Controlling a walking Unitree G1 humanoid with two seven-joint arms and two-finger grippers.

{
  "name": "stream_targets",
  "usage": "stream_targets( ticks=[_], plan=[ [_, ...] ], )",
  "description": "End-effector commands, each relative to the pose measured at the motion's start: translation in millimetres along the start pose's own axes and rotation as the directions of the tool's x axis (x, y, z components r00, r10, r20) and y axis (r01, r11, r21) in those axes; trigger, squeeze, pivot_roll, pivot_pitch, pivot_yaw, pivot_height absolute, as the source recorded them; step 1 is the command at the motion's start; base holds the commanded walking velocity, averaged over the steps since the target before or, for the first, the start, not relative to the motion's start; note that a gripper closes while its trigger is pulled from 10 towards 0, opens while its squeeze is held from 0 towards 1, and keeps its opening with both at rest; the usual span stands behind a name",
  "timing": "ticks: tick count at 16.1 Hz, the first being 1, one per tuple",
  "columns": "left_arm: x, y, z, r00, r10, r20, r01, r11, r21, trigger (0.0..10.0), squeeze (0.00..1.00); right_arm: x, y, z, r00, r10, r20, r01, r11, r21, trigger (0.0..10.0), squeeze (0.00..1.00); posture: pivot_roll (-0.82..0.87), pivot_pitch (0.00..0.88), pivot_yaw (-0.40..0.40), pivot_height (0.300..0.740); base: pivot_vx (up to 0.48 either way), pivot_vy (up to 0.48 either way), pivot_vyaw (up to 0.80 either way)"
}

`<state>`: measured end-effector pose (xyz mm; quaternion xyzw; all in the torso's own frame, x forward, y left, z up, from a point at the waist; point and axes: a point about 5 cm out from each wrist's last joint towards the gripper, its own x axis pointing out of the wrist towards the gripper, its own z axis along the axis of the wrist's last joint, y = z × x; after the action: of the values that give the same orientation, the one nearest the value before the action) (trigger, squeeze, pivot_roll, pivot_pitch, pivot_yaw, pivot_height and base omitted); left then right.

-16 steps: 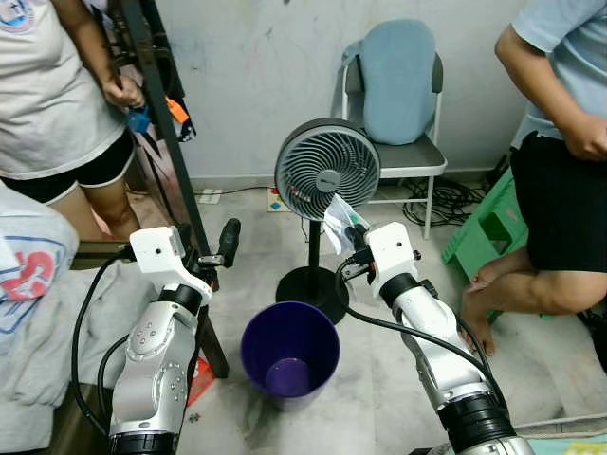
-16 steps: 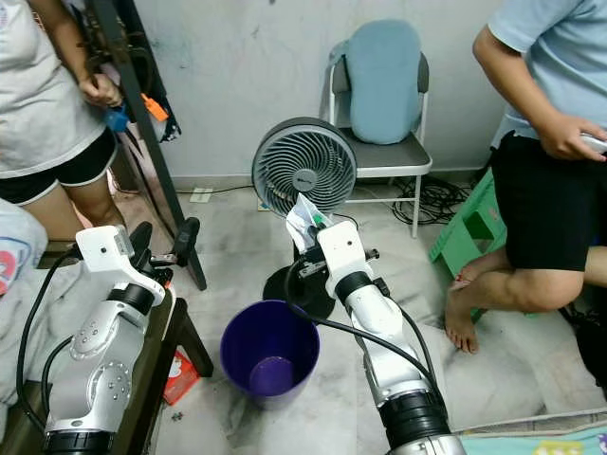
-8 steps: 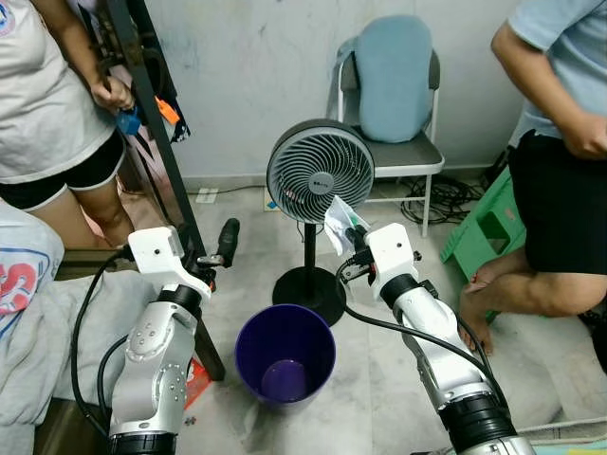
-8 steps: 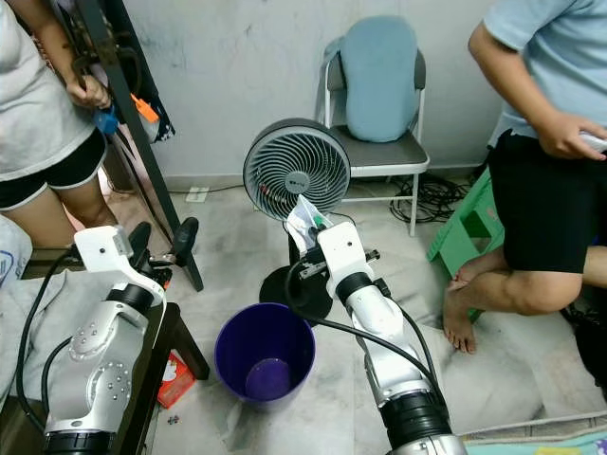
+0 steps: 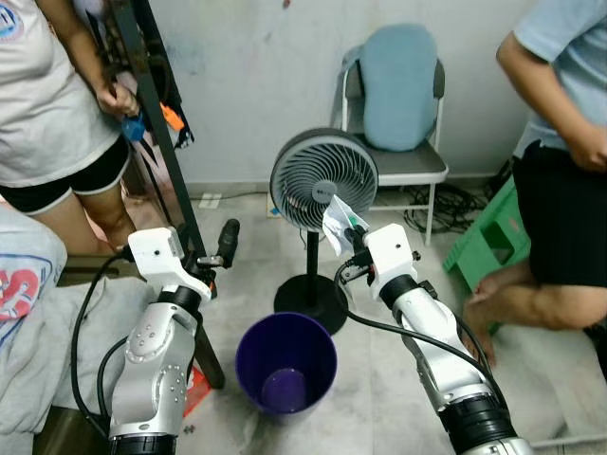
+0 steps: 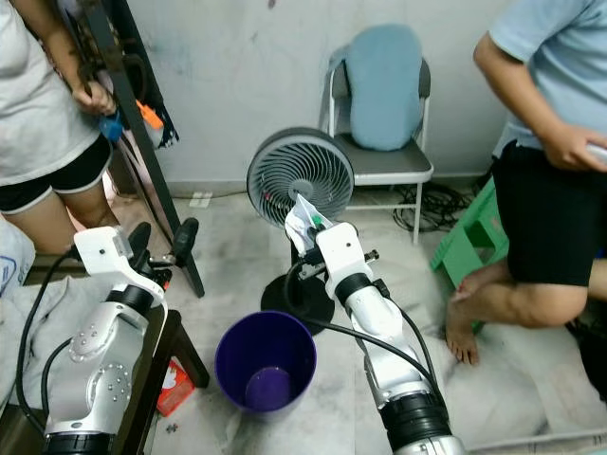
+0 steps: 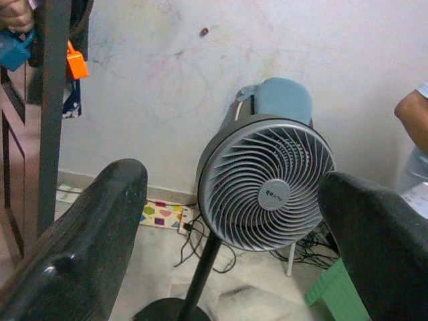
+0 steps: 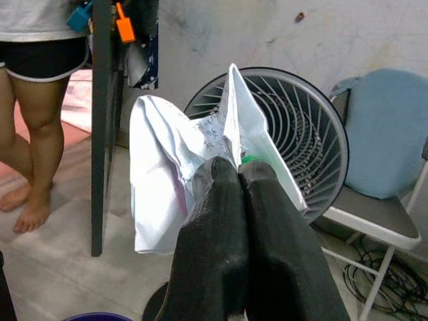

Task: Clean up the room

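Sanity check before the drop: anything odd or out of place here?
A red packet lies loose on the floor by the purple bin. The right gripper pinches crumpled white paper beside the fan, not yet over the bin.

Light was even and soft across the room, bright enough to read the pale wall [image 5: 256,85] behind the fan [image 5: 323,180] without glare. Shadows stayed faint: a dim pool under the fan's base and inside the purple bin [image 5: 286,361] below it. The head views were fairly sharp, with slight softness toward the edges. In the wrist views, the black fingers [image 7: 80,247] nearest the lens were blurred, while the fan beyond stayed reasonably clear.
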<state>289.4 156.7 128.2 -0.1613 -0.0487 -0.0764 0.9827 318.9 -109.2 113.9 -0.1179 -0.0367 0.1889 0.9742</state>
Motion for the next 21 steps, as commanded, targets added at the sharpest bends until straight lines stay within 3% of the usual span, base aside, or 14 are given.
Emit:
stream_targets(
  ticks=[1,15,17,21],
  plan=[
    [0.1,0.6,4.4,1.000,-0.011,0.013,0.011,1.000,0.019,10.0,0.00,3.5,2.7,5.1,1.000,0.012,0.020,-0.011,1.000,-0.004,10.0,0.00,-0.05,0.000,0.020,0.740,0.247,0.000,0.42],
    [1.3,2.0,3.6,1.000,0.002,0.005,-0.002,1.000,0.018,10.0,0.00,4.5,1.7,5.2,1.000,0.005,0.018,-0.005,1.000,-0.006,10.0,0.00,-0.05,0.001,0.022,0.740,0.296,0.000,0.11],
    [1.6,2.1,3.7,1.000,0.004,0.005,-0.004,1.000,0.017,10.0,0.00,5.1,1.1,5.1,1.000,0.004,0.017,-0.004,1.000,-0.006,10.0,0.00,-0.05,0.004,0.020,0.740,0.000,0.000,0.80],
    [1.3,3.4,3.5,1.000,0.014,0.003,-0.014,1.000,0.018,10.0,0.00,5.3,1.1,4.8,1.000,0.004,0.015,-0.004,1.000,-0.002,10.0,0.00,-0.05,0.004,0.019,0.740,0.000,0.000,0.00]
  ],
)
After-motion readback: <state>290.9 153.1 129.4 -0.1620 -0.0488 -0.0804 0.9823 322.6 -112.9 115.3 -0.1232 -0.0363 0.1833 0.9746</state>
